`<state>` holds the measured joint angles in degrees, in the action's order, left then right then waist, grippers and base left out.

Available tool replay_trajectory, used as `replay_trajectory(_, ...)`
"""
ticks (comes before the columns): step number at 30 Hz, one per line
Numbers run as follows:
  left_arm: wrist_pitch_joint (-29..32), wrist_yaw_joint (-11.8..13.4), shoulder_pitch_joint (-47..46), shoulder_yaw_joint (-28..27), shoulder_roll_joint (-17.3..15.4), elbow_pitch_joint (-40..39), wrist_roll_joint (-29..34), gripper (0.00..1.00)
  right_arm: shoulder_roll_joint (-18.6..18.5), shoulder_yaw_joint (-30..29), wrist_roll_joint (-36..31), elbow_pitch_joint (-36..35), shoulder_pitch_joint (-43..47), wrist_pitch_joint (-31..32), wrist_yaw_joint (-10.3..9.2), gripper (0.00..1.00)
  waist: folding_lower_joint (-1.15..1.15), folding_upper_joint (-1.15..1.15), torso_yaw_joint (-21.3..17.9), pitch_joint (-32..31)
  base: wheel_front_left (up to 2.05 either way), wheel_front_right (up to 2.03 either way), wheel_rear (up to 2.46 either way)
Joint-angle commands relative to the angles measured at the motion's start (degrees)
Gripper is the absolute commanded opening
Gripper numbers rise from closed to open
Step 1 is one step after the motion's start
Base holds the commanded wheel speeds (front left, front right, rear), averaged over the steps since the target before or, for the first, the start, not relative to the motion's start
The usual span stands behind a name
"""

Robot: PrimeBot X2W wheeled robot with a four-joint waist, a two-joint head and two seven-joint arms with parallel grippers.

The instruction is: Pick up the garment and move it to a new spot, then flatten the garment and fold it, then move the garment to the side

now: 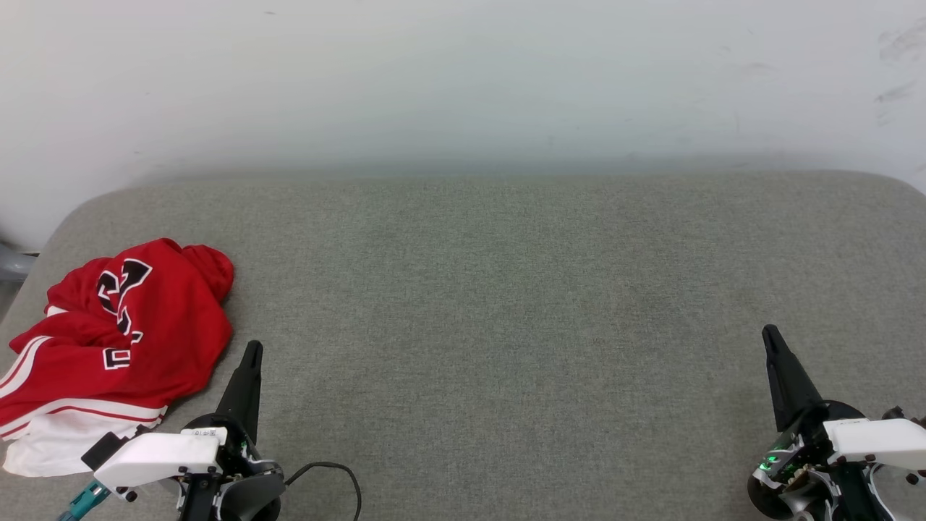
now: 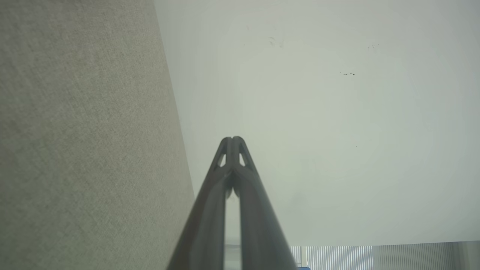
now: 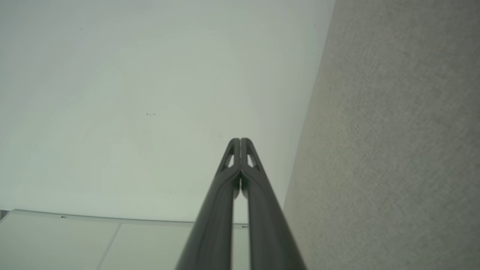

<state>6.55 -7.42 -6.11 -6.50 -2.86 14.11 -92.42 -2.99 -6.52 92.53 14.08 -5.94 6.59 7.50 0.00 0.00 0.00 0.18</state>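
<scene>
Red cloth with white sleeves and striped trim, the garment (image 1: 123, 340) lies crumpled in a heap at the far left of the grey pad (image 1: 506, 289), close to its left edge, with black white-edged figures showing on top. Just right of the heap, at the lower left of the head view, the left gripper (image 1: 252, 349) points up the pad. Its tip is near the heap's right side and holds nothing; whether it touches the cloth I cannot tell. In the left wrist view its fingers (image 2: 210, 210) are pressed together at the tips, with pad on the left and pale wall (image 2: 337, 112) on the right. A black cable (image 1: 346, 477) loops on the pad beside that wrist. Across the middle the pad's grey weave runs back to the wall. At the lower right the right gripper (image 1: 770, 334) also points up the pad, well apart from the garment. Its fingers (image 3: 262, 225) meet at the tips in the right wrist view, nothing pinched between them, with wall to the left and pad to the right.
</scene>
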Motion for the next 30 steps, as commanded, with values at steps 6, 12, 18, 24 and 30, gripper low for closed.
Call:
replay_trajectory(6, 0.0, 0.0, 0.1, 0.0, 0.0, 0.2, 0.0, 1.00, 0.0, 0.0, 0.0, 0.2, 0.1, 0.0, 0.00, 1.00, 0.00, 0.00, 0.0, 0.0, 0.00, 0.00, 0.00)
replay_trajectory(12, -1.1, 0.0, 1.3, 0.7, 0.1, 1.1, 0.3, 1.00, 0.0, -0.1, -0.7, 1.2, 1.7, -1.0, -0.01, 1.00, 0.00, 0.00, 0.0, 0.0, 0.00, 0.00, 0.00)
replay_trajectory(18, -3.4, 0.2, 1.2, 0.3, 0.1, 0.1, 7.2, 1.00, 0.0, -1.2, -8.1, -0.7, 2.3, -3.3, -0.01, 1.00, 0.00, 0.00, 0.0, 0.1, 0.00, 0.00, 0.00)
replay_trajectory(24, -4.7, 1.1, 1.0, 0.1, 0.1, -1.3, 12.9, 1.00, 0.0, -1.8, -13.9, -2.7, 2.5, -4.6, -0.01, 1.00, 0.00, 0.00, 0.0, 0.2, 0.00, 0.00, 0.00)
replay_trajectory(30, -6.2, 3.0, 1.1, 0.6, 0.1, -3.3, 19.9, 1.00, 0.0, -1.5, -21.8, -5.3, 3.0, -6.1, -0.01, 1.00, 0.00, 0.00, 0.0, 0.3, 0.00, 0.00, 0.00)
